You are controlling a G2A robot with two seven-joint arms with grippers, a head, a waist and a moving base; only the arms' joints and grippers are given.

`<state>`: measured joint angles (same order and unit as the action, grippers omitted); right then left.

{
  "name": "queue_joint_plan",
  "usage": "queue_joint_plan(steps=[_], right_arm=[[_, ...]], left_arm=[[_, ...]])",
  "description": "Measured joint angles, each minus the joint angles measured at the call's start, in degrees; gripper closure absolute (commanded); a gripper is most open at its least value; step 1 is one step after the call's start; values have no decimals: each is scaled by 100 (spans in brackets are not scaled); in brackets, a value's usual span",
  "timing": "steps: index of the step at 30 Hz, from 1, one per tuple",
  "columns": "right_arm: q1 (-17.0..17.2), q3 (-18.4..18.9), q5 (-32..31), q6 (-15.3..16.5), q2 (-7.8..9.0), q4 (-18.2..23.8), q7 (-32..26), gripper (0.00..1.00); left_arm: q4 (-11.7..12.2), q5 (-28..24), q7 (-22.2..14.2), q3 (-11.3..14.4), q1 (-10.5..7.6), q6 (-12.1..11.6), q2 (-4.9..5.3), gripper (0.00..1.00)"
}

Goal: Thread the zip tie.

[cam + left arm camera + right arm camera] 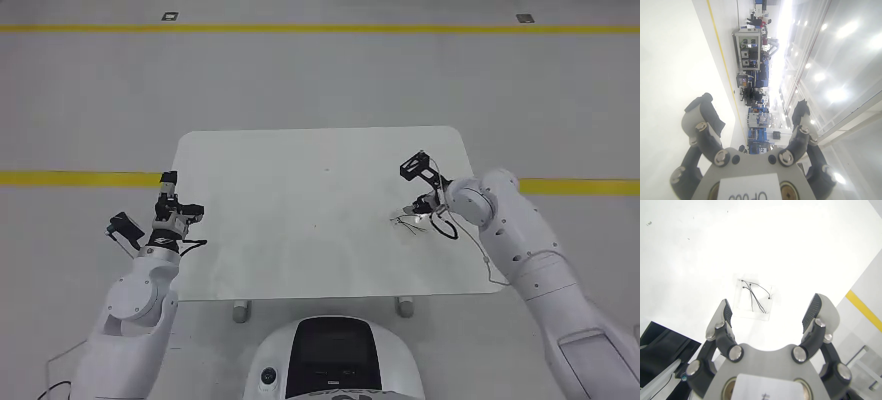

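Note:
Four thin black zip ties (753, 296) lie loose and crossed in a shallow clear tray (753, 316) on the white table (696, 256). My right gripper (770, 306) hangs open a little above the tray, fingers spread, with nothing between them. From above, the zip ties (407, 222) sit near the table's right side, just beside the right gripper (425, 208). My left gripper (168, 188) stands open and empty at the table's left edge, far from the ties. In the left wrist view the left gripper (753, 100) points out across the room along that edge.
The white table (300, 200) is bare between the two arms, apart from a few tiny specks. Its right edge runs close to the tray, with grey floor and a yellow line (863, 308) beyond it.

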<state>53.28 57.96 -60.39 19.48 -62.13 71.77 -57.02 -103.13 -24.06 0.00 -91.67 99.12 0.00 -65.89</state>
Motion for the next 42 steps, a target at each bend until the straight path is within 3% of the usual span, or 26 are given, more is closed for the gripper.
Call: queue_joint_plan(steps=[7,20,22,30,42], right_arm=[[-235,-415,227,0,-28,-303,47,0],[-237,-427,241,0,-28,-309,44,0],[-243,-569,56,-11,-54,-342,-2,0],[-543,-1036,80,0,-238,-955,109,0],[-545,-1042,78,0,-238,-954,119,0]], left_arm=[[0,0,0,0,0,0,0,0],[0,0,0,0,0,0,0,0],[0,0,0,0,0,0,0,0],[0,0,0,0,0,0,0,0],[0,0,0,0,0,0,0,0]])
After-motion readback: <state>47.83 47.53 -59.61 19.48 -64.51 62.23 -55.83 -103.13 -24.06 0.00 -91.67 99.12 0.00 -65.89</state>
